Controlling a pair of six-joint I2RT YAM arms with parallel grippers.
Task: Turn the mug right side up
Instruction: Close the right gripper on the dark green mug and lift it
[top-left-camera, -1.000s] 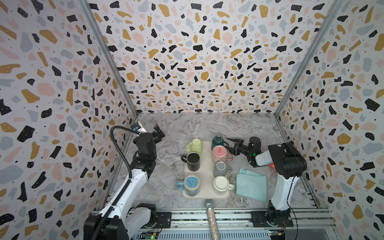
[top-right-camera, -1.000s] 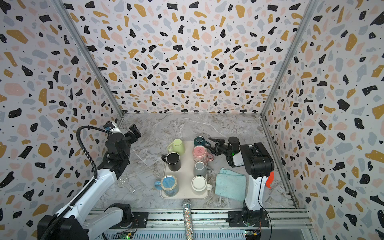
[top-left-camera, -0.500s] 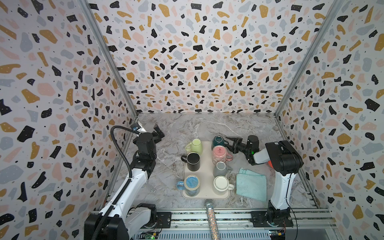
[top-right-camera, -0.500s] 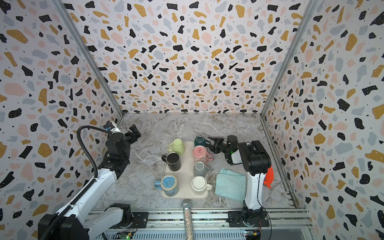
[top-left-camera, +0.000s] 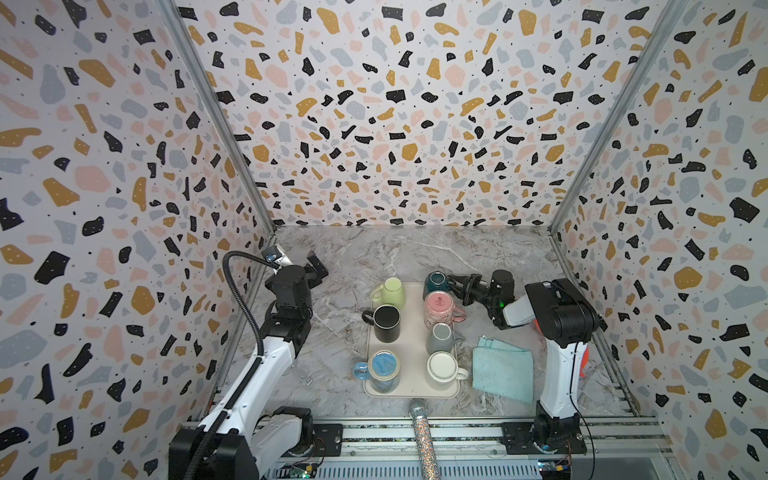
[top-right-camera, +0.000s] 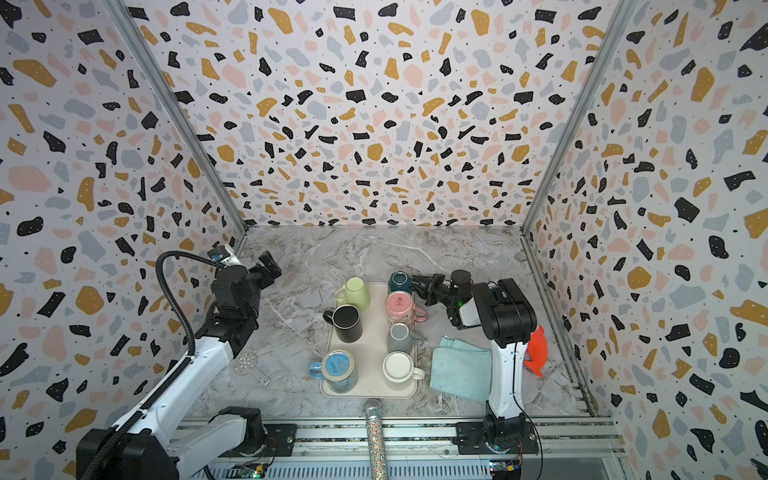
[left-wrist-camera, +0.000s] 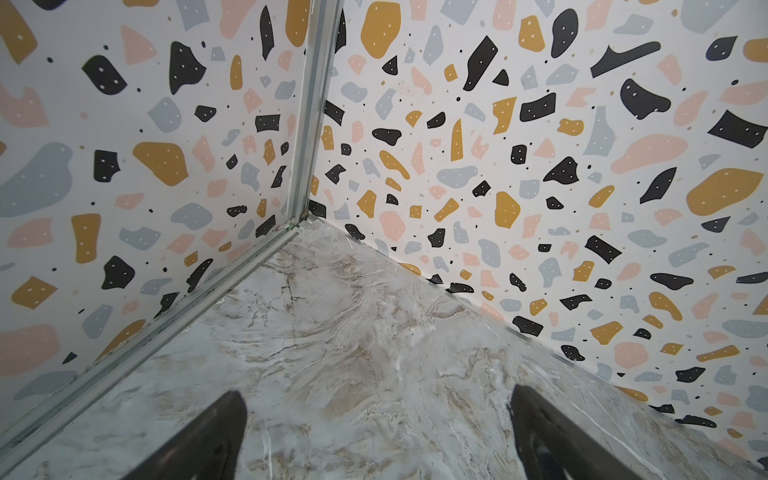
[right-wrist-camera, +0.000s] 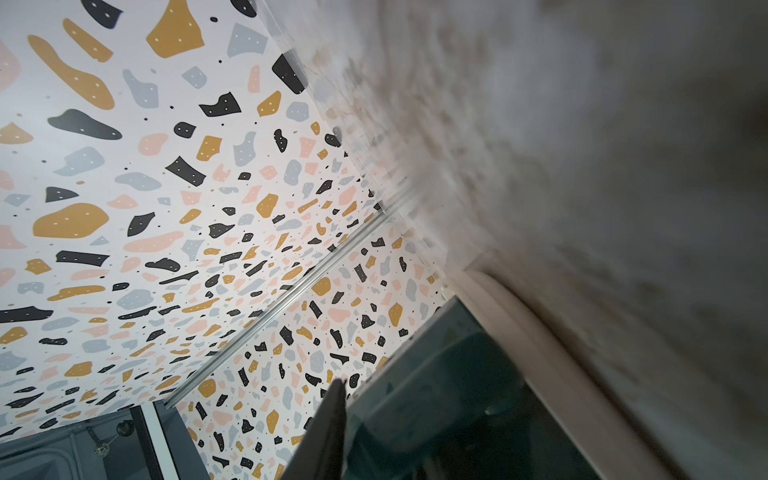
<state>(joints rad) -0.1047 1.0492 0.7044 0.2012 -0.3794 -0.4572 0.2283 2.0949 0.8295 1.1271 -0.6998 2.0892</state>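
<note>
A dark teal mug (top-left-camera: 436, 281) (top-right-camera: 400, 280) stands upside down at the back right corner of the cream tray (top-left-camera: 411, 361). My right gripper (top-left-camera: 454, 284) (top-right-camera: 417, 282) reaches in from the right, lying low, with its jaws closed in on the mug's right side. In the right wrist view one dark finger (right-wrist-camera: 328, 432) lies against the teal mug (right-wrist-camera: 457, 395); the other finger is hidden. My left gripper (top-left-camera: 316, 270) (left-wrist-camera: 376, 399) hangs open over bare marble by the left wall, holding nothing.
The tray also carries a lime mug (top-left-camera: 390, 293), a black mug (top-left-camera: 386, 322), a pink mug (top-left-camera: 440, 307), plus grey, white and blue ones. A teal cloth (top-left-camera: 503, 370) lies right of the tray. A glitter microphone (top-left-camera: 424, 440) sits at the front, an orange object (top-right-camera: 536, 349) by the right arm.
My right gripper has slid left up to the teal mug and its jaws have narrowed onto it. The left arm has not moved.
</note>
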